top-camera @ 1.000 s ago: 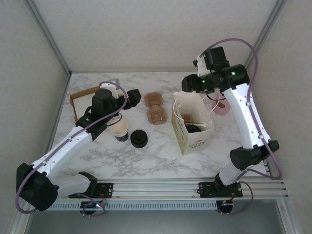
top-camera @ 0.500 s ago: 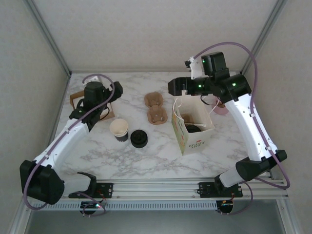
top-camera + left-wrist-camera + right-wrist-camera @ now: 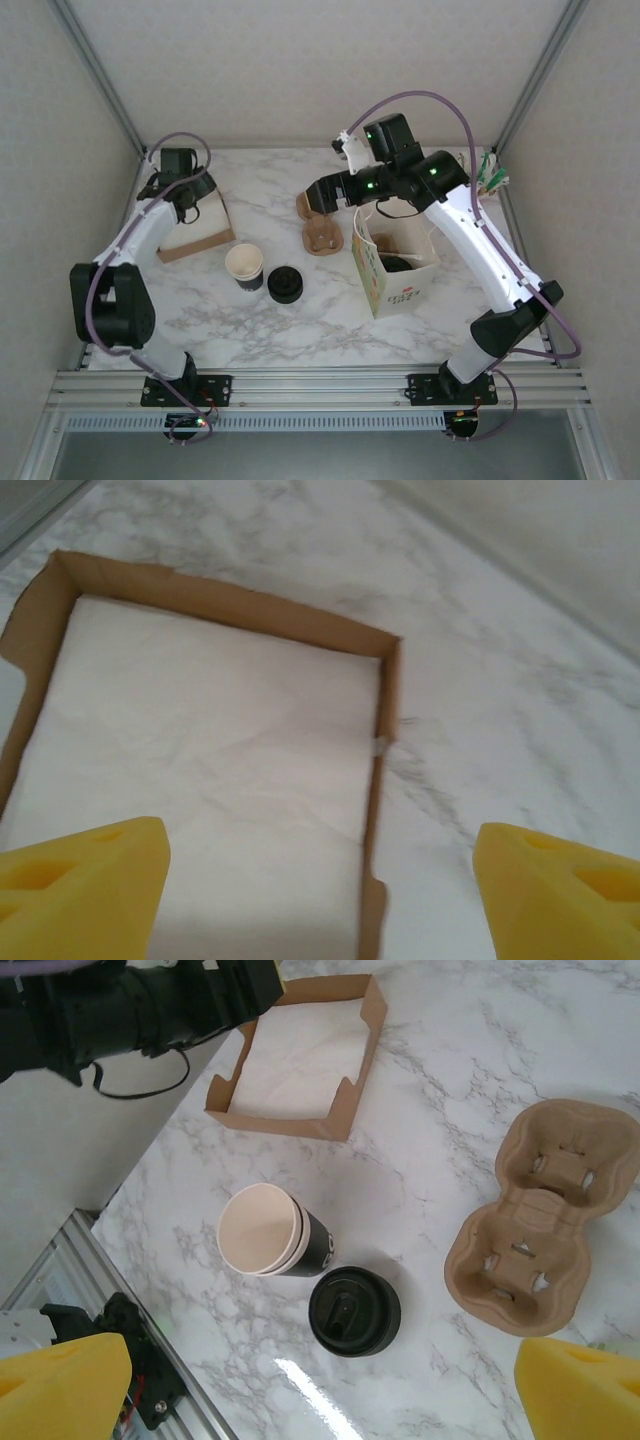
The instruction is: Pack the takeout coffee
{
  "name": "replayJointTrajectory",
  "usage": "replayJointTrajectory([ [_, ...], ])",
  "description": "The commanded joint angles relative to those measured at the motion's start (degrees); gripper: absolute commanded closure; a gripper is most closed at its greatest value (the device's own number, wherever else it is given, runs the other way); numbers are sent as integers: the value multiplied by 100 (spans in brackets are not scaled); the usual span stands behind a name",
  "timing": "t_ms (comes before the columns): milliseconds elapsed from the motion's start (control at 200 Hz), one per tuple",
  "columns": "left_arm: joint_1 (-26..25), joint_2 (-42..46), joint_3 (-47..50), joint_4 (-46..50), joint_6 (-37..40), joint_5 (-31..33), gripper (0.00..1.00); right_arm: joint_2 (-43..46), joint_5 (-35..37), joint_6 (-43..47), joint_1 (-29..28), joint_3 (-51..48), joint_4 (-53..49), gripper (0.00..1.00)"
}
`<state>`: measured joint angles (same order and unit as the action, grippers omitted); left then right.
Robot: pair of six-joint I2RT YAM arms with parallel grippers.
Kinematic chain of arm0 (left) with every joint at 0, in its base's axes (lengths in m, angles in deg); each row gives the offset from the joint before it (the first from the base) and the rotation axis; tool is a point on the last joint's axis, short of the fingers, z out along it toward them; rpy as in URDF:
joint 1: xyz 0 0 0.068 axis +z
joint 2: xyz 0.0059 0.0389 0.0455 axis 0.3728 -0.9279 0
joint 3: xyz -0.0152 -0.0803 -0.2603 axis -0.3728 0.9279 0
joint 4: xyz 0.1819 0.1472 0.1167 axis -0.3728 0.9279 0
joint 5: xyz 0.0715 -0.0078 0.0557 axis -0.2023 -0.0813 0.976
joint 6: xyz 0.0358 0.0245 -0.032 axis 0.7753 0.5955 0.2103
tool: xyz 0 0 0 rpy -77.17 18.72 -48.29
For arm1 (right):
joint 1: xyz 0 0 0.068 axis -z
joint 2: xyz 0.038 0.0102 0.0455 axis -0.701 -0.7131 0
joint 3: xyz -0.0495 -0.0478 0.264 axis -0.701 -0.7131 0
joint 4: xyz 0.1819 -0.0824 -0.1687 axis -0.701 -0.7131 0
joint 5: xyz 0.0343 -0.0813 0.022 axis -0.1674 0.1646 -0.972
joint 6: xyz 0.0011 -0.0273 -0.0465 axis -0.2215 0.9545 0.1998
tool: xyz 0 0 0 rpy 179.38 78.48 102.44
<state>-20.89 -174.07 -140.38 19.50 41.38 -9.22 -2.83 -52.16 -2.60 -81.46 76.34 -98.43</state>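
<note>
Top external view gives me the white bag standing open on the marble counter, right of centre. A dark round shape low inside it is what I take for the coffee, though I can't make out its lid from up here. Left of the bag lies the brown pulp carrier, its far end under my right arm. Further left an open cup, cream inside, stands just beside the black lids; the two are close, and I can't tell whether they touch. At the far left is the cardboard napkin box, with my left arm reaching over its back end. On the left wrist camera the left claw hangs above that box. Its yellow fingers are spread wide with nothing between them, one over the white napkins, the other over bare marble beyond the box wall. On the right wrist camera the right claw is also spread wide and holds nothing. It looks down from well above the counter at the cup, lids, carrier and napkin box.
</note>
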Motion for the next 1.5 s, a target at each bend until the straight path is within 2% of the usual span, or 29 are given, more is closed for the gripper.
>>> replayJointTrajectory([
  [0, 221, -527, -430, 550, 264, 26, 23, -19, 39, 201, -112, -108, 181, 1],
  [115, 403, -1141, -782, 758, 393, -182, 26, -54, 43, 283, -222, -230, 206, 1],
  [380, 566, -2412, -1636, 1282, 585, -115, 30, -62, 84, 362, -255, -386, 176, 1],
  [536, 646, -2899, -1902, 1374, 658, -162, 35, -48, 147, 372, -256, -447, 140, 1],
  [711, 700, -3254, -1910, 1339, 711, -391, 36, -63, 141, 337, -253, -458, 127, 1],
  [881, 702, -3352, -1782, 1225, 710, -553, 40, -94, 140, 297, -256, -397, 83, 1],
  [1061, 701, -3173, -1751, 1214, 701, -502, 51, -98, 146, 275, -256, -335, 32, 1],
  [1222, 707, -3011, -1786, 1242, 693, -416, 53, -133, 122, 253, -252, -307, 24, 1],
  [1497, 714, -2807, -1785, 1276, 684, -331, 62, -169, 153, 275, -264, -224, -29, 1],
])
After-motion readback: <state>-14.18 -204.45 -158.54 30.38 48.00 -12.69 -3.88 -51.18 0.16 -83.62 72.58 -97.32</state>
